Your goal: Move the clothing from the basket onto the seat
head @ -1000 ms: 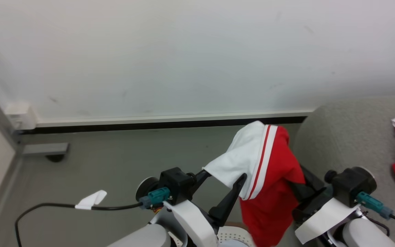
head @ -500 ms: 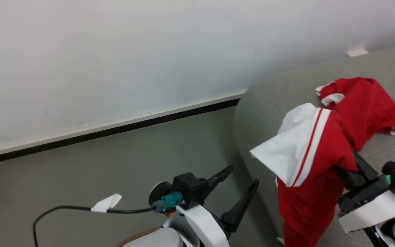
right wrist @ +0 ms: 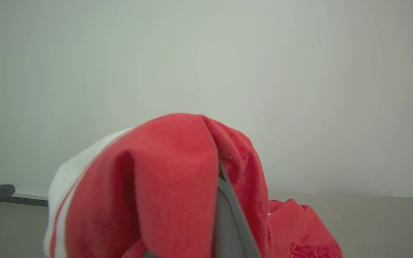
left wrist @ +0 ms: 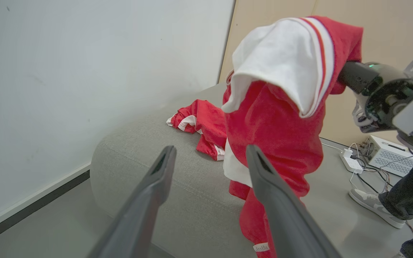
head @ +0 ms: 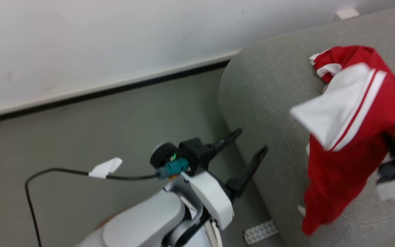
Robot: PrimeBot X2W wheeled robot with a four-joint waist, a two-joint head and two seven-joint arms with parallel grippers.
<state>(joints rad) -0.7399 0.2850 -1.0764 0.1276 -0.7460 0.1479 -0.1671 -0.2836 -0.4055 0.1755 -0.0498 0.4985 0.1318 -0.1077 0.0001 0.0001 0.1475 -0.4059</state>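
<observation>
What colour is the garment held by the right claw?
The garment is bright red with white trim; left wrist view shows it best.

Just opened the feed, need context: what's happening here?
The right gripper is shut on a red garment with white trim, holding it up at the edge of the grey seat, the cloth hanging down. A second red garment lies crumpled on the seat. The left gripper is open and empty, beside the seat's edge. A person's leg shows off to the side.
</observation>
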